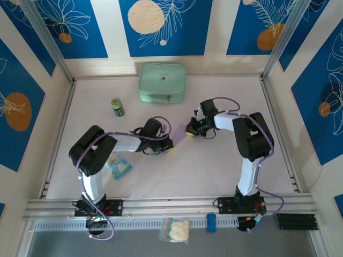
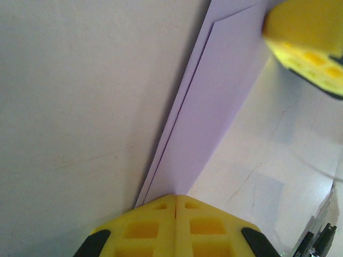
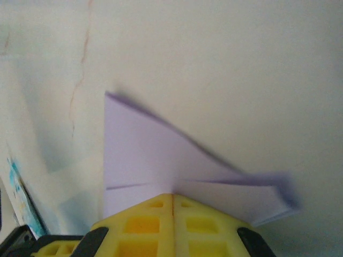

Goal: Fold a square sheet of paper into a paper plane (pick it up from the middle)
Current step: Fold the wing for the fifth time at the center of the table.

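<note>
The lavender paper plane (image 1: 180,134) is a narrow, creased, pointed fold of paper held between both arms at mid-table. My left gripper (image 1: 169,143) is shut on its near-left end. In the left wrist view the layered strip (image 2: 214,101) runs away from the closed jaws (image 2: 176,199) toward the other arm's yellow fingers (image 2: 305,43). My right gripper (image 1: 191,130) is shut on the far-right end. In the right wrist view a triangular flap (image 3: 144,155) spreads out from its closed jaws (image 3: 172,197), with stacked layers on the right.
A mint-green pouch (image 1: 162,82) lies at the back centre, with a small green can (image 1: 118,107) to its front left. A blue-and-white snack packet (image 1: 118,166) rests by the left arm. A clear bag (image 1: 177,230) and a blue item (image 1: 211,222) sit on the front rail.
</note>
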Tool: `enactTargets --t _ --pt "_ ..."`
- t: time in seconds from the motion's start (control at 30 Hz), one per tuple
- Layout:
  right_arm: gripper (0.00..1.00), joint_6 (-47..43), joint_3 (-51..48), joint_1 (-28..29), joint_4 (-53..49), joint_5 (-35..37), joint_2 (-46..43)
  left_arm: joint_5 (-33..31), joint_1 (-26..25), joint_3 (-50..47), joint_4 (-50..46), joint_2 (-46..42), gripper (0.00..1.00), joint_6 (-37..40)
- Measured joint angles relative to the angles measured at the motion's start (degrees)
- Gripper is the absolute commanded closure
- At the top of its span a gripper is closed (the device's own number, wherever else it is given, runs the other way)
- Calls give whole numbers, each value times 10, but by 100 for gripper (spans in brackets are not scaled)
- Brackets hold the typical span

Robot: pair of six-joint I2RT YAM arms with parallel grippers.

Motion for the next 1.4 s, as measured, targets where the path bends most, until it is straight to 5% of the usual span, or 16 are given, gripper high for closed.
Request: enactTargets --t 0.63,0.87,1.13,1.4 --pt "96 38 -18 -79 32 51 -44 3 0 8 -17 0 100 1" --pt "96 52 -81 -26 55 67 -154 5 0 17 -34 1 100 3" --pt "97 62 -74 54 60 50 -92 5 0 26 -53 1 100 7" --pt "97 66 -66 62 61 48 -46 10 0 40 -77 1 99 20"
